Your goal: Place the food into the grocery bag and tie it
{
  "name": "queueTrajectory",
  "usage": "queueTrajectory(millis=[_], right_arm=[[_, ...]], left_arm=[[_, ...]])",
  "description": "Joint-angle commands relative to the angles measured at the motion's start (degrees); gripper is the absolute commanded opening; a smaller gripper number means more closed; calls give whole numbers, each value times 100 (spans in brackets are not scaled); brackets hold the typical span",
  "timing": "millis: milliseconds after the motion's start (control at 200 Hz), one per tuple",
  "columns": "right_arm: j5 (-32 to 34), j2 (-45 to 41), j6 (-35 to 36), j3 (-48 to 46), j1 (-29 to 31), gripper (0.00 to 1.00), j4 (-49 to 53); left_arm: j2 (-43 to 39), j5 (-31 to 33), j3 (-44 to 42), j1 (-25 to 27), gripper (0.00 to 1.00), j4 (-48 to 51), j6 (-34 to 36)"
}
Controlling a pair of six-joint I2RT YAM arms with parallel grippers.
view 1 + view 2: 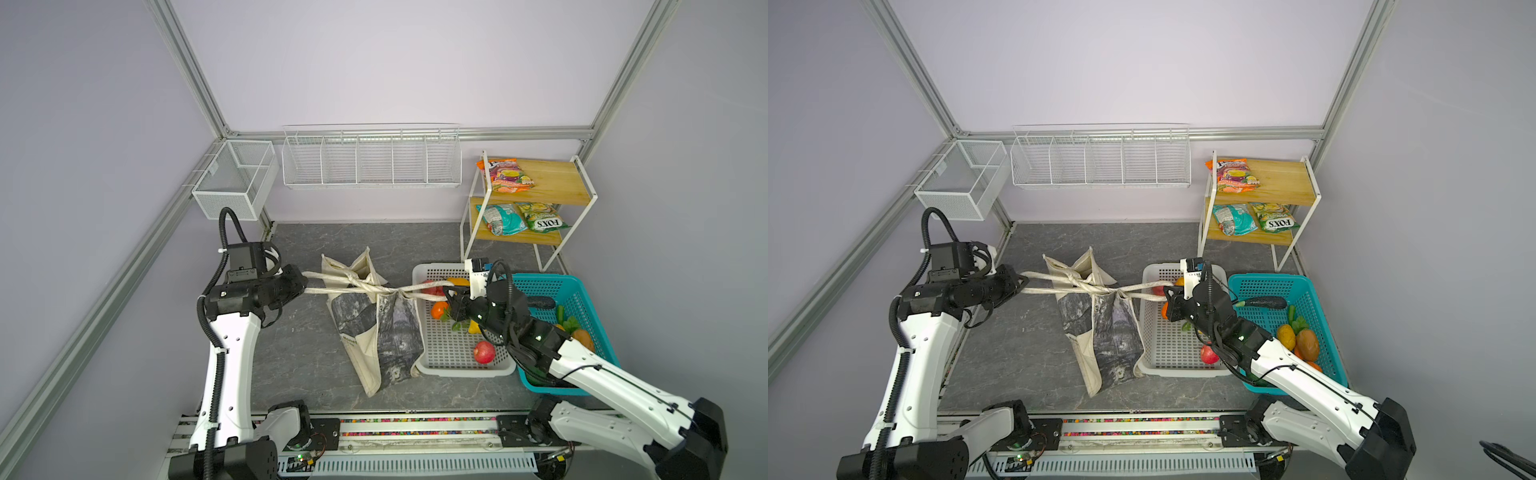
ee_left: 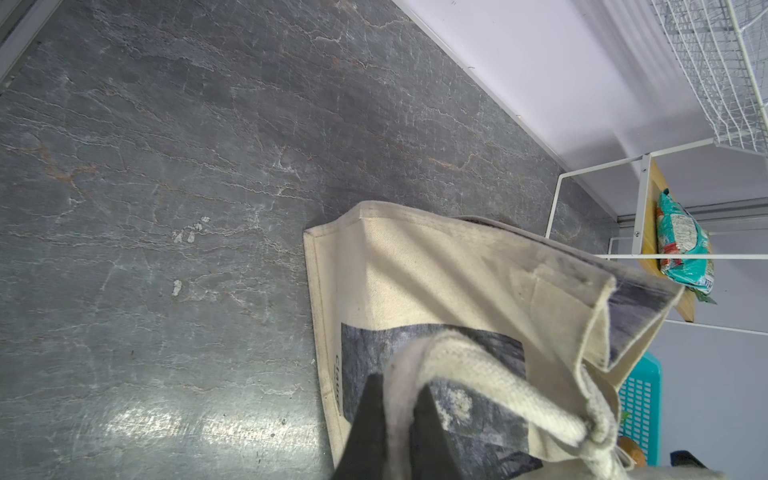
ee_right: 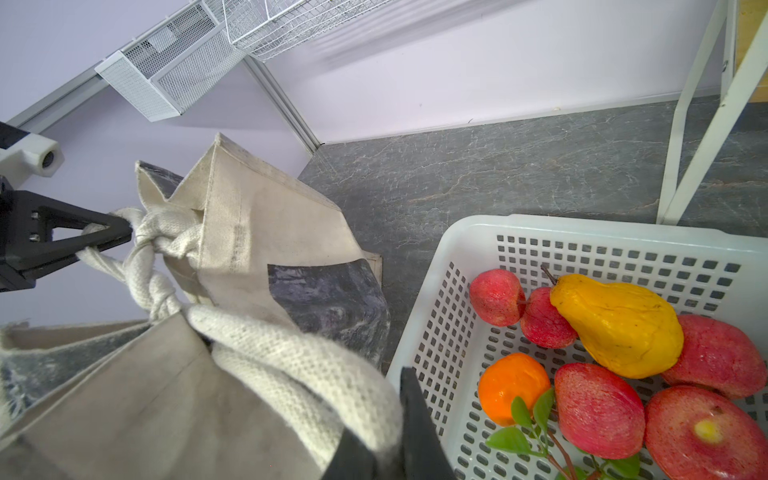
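**Item 1, left gripper** (image 1: 305, 284): jaws closed on a loop of strap (image 1: 322, 282); in the left wrist view the cream webbing passed between the two black fingers (image 2: 374, 399)

**Item 2, right gripper** (image 1: 446, 293): jaws closed on the opposite strap end (image 1: 424, 287), webbing bunched between the fingers in the right wrist view; held above the near-side wall of the white basket (image 1: 465, 370)

**Item 3, knot** (image 1: 357, 284): twisted crossing of the two straps, on the straight line from gripper to gripper, about midway; straps looked taut, their long axis running tool to tool

**Item 4, bag** (image 1: 374, 332): cream canvas with grey-black print, between the grippers and below the strap line; mouth gathered up under the knot, body upright, hanging down from the straps to the table; contents not visible

**Item 5, food**: apple (image 1: 484, 352), orange (image 1: 439, 309), a yellow pear (image 3: 615, 320) and more red fruit in the white basket, directly below and beyond the right gripper, well apart from the left; teal packet (image 1: 500, 219) on the shelf (image 1: 552, 183), beyond the right gripper

**Item 6, teal basket** (image 1: 582, 291): under the right arm, holding vegetables

**Remarks**: judged to be the tying step, each tool pulling outward along the strap axis. Any further tightening would turn on opposed pulls away from the knot. Much food looked unpacked, and the right arm lay nearer to it
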State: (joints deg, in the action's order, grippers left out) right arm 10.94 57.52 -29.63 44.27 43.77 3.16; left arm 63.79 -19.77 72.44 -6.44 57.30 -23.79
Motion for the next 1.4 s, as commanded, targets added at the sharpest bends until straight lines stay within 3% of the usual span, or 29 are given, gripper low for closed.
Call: queueTrajectory(millis=[0,145,320,460,815,1000,1210,1395], right_arm=[[3015,-335,-34,-251,-839,7,1486],[2738,-329,76,-309,-864,7,1339],[1571,-38,584,-288,-813,7,497],[1071,207,1020,-270,-578,12,-96],[532,697,1953,106,20,17,-573],[1375,618,1829,144,61,7,-338],[2600,305,1436,28,-6,7,340],[3093,-56,1152,-194,-48,7,826]], left_arm=[[64,3066,44,-833,0,-695,182],[69,2861,19,-833,0,-761,182],[62,1791,-140,-833,0,-1047,175],[141,1019,-179,-813,0,-1111,181],[216,542,103,160,0,-885,281],[95,1081,115,187,0,-924,243],[139,1389,226,-415,0,-1003,-15],[99,1741,111,-597,0,-947,-12]])
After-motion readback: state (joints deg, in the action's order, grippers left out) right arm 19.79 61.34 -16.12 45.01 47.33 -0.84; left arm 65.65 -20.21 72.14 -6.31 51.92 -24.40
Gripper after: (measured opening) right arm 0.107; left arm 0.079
